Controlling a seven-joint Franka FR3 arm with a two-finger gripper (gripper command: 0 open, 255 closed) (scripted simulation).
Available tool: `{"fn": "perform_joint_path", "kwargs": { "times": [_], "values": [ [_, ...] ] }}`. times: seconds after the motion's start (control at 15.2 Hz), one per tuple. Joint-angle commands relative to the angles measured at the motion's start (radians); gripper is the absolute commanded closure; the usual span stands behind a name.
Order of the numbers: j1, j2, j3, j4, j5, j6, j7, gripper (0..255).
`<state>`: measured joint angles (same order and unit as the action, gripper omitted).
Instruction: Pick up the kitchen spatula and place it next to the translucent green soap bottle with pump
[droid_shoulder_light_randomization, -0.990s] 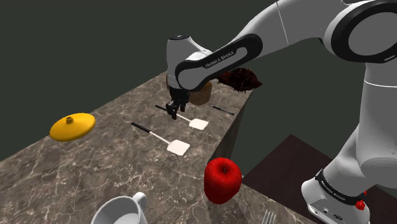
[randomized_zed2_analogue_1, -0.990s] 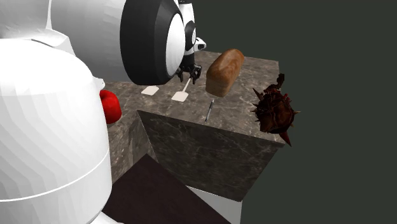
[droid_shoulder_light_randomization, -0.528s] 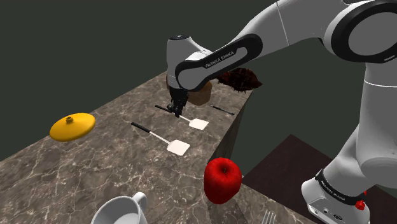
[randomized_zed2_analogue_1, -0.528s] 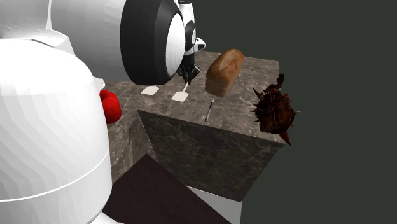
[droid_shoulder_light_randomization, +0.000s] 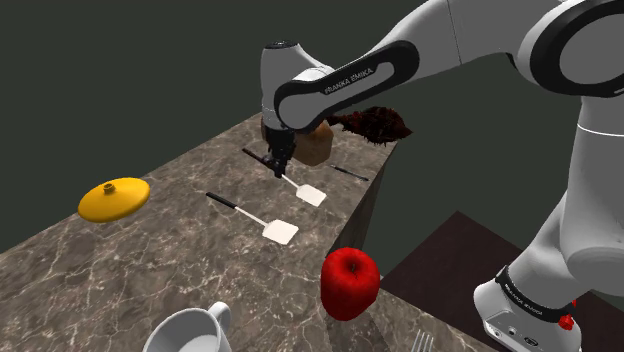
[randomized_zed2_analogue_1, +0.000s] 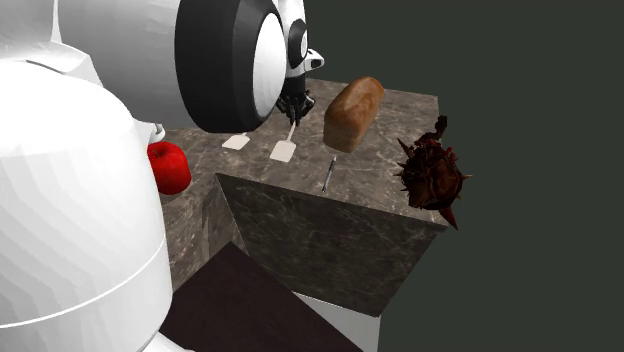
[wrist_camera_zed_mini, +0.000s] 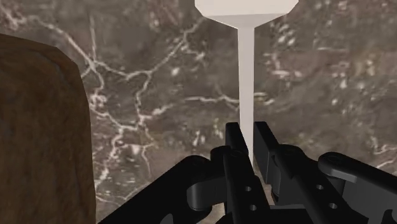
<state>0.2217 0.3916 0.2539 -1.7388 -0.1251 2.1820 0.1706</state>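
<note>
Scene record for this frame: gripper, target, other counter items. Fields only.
gripper: shut on the spatula's shaft
held spatula: white blade, dark handle end, close to bread loaf
second spatula: lying flat on marble counter, apart from the gripper
other items: red apple, orange lid, white mug

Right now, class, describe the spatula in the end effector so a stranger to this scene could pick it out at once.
Find the dark marbled counter and the brown bread loaf at its far end. Of two white-bladed spatulas beside it, take the spatula nearer the loaf: the black end effector clasps its thin handle, while the other spatula lies free.
</note>
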Motion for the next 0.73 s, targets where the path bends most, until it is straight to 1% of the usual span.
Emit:
{"fn": "perform_joint_path", "kwargs": {
  "times": [0.0, 0.66],
  "values": [
    [-0.001, -0.012, 0.002, 0.012, 0.004, -0.024, -0.003, 255],
    [-0.004, -0.056, 0.009, 0.086, 0.021, -0.140, -0.015, 255]
  ]
}}
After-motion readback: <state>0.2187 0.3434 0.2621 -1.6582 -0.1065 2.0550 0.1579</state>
